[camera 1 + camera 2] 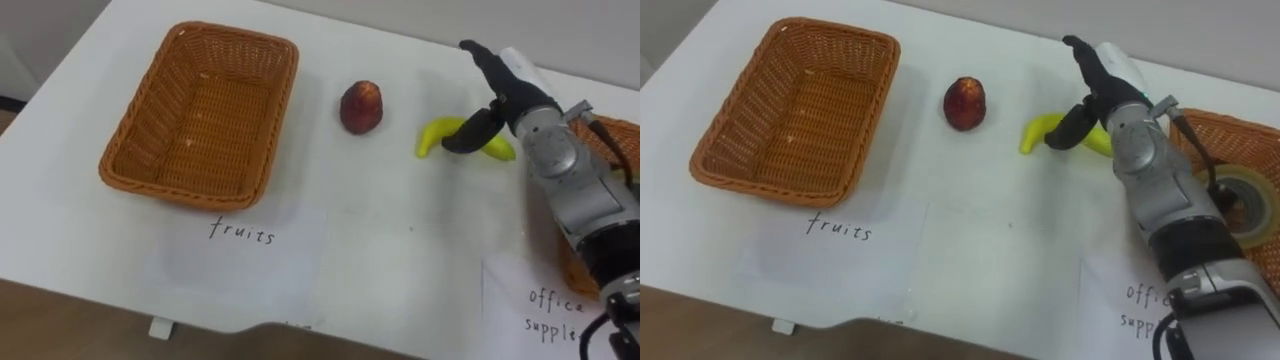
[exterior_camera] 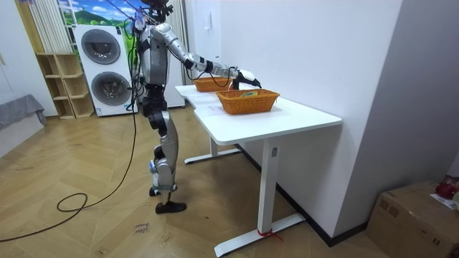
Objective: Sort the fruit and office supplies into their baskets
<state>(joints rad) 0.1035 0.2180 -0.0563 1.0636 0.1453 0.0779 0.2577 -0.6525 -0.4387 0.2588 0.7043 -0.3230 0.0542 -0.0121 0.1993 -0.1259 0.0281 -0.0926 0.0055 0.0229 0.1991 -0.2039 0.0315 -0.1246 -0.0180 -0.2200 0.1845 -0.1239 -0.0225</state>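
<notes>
the banana [image 1: 435, 135] is lying on the white bench [image 1: 400, 250], its long axis running left to right, with its right part hidden under the right hand [image 1: 512, 92]. the fingers [image 1: 482, 58] are stretching straight out past it, open, while the thumb is dipping across its middle, not yet gripping. a red fruit [image 1: 361, 107] is sitting just to the left, and the empty fruits basket [image 1: 130, 170] is waiting well beyond that. so the carry likely goes leftward.
</notes>
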